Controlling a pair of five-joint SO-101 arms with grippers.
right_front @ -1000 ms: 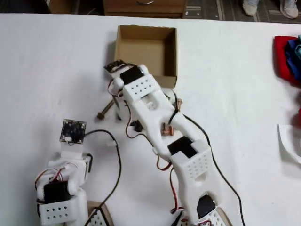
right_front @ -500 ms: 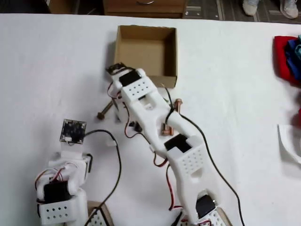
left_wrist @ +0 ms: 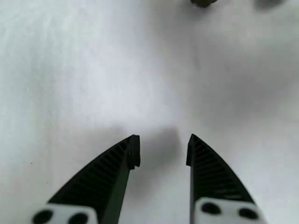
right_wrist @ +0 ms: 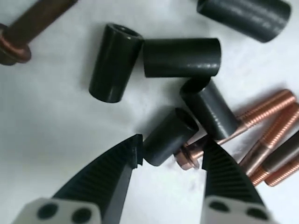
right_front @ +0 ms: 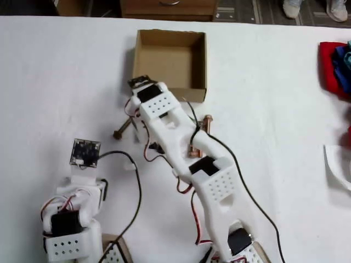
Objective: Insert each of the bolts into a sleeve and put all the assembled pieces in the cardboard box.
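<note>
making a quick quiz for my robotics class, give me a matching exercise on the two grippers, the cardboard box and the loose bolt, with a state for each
Things:
1. left gripper
2. right gripper
3. cardboard box
4. loose bolt

States:
a. lying on the table, no sleeve on it
b. open over bare table
c. nothing inside
d. open around a black sleeve

Pairs: 1-b, 2-d, 3-c, 4-a

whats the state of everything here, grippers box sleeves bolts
left gripper: open, holding nothing
right gripper: open, jaws either side of a black sleeve
black sleeve: lying on its side, not clamped
other sleeves: lying loose on their sides
loose bolt: lying flat, no sleeve on it
cardboard box: open on top, nothing seen inside
</note>
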